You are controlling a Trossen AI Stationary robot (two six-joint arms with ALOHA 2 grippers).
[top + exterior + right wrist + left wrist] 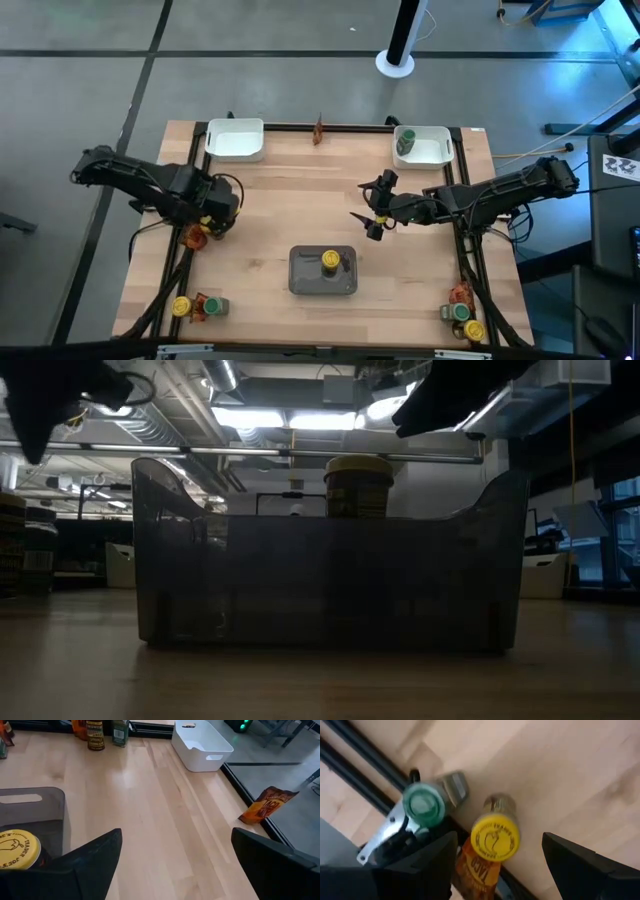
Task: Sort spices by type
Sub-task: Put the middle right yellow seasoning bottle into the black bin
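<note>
Reddish-orange packet between white trays (235, 139); grey tray (322, 271) blocks centre-front; jars crowd front corners (198, 306)

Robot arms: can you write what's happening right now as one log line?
left gripper: fingers open over yellow-lidded jar | right gripper: open, empty, mid-table | grey tray: one yellow-lidded jar inside

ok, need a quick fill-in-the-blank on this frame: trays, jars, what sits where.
1. The grey tray at the table's middle holds a jar with a ____ lid.
2. The white tray at the far right corner holds a jar with a ____ lid.
3. The white tray at the far left corner holds ____ jars.
4. The reddish-orange packet on the far edge lies ____ the two white trays.

Missing words: yellow; green; no; between
</note>
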